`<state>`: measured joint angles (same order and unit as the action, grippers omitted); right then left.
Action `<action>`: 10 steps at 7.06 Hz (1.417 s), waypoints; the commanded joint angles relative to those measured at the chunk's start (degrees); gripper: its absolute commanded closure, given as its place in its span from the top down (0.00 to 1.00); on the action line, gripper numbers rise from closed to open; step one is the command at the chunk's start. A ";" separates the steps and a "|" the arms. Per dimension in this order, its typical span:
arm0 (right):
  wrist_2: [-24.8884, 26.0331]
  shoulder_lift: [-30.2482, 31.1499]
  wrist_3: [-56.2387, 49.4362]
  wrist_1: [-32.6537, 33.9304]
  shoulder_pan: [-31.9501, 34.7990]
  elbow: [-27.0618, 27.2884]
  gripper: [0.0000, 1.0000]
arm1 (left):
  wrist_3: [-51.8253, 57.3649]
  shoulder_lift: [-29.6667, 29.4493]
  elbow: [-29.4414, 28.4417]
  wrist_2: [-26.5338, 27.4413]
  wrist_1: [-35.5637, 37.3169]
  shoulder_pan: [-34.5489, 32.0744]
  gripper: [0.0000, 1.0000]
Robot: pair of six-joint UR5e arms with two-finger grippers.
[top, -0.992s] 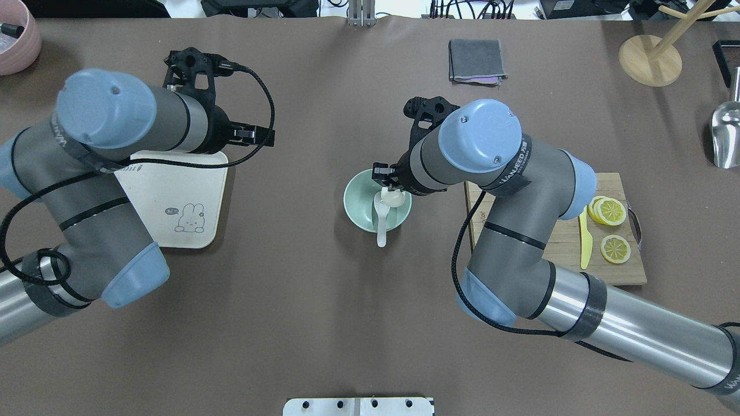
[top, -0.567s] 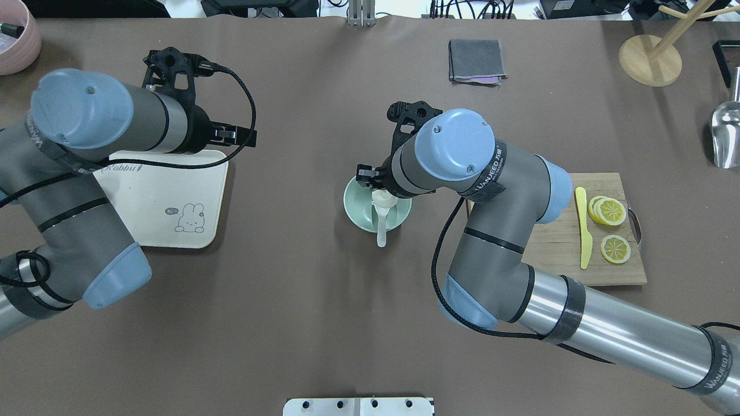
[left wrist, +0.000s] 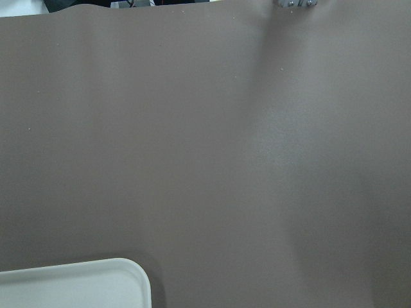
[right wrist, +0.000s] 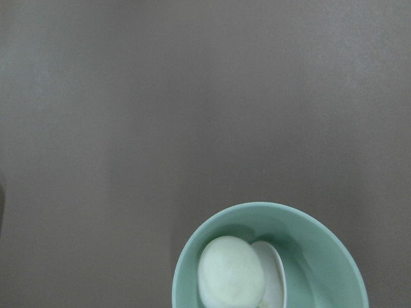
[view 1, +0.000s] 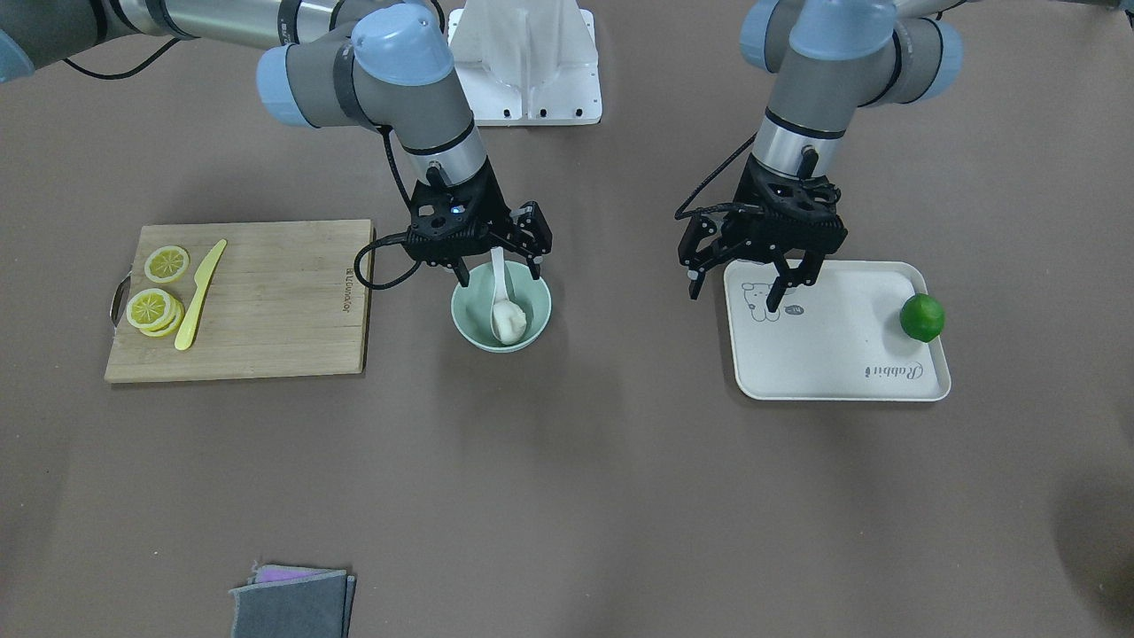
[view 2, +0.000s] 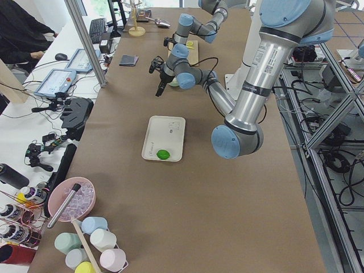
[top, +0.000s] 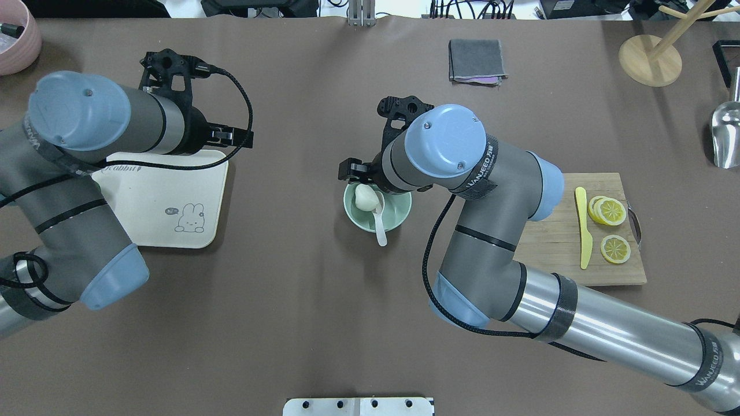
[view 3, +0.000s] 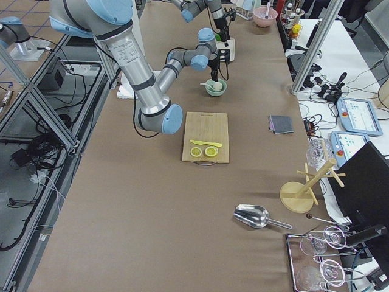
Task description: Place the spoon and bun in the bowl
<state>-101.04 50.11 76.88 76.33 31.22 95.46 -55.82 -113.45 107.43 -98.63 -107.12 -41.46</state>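
The pale green bowl [view 1: 469, 326] stands mid-table and also shows in the overhead view [top: 399, 215] and the right wrist view [right wrist: 321, 239]. The white bun [view 1: 508, 321] [top: 364, 196] [right wrist: 230, 274] lies inside it. The white spoon [view 1: 499, 273] [top: 380, 226] rests with its scoop in the bowl beside the bun and its handle over the rim. My right gripper [view 1: 499, 275] is open and empty, just above the bowl's robot-side rim. My left gripper [view 1: 735, 294] is open and empty, above a corner of the cream tray [view 1: 824, 363].
A green lime [view 1: 921, 317] lies on the tray. A wooden cutting board [view 1: 266, 301] with lemon slices [view 1: 152, 308] and a yellow knife [view 1: 199, 294] lies on my right of the bowl. A grey cloth [top: 475, 60] lies at the table's far side.
My right arm has moved left over the bowl, and the bun now lies free at the bowl's left side. My left arm has drawn leftward, then held still.
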 commanded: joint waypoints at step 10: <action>-24.41 32.04 -67.10 13.58 45.77 5.22 1.00 | 36.31 24.49 -2.48 -26.47 3.30 -41.55 0.99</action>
<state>-117.96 78.77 23.19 89.76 66.20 104.72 -21.23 -91.08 106.13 -118.85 -105.62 -77.26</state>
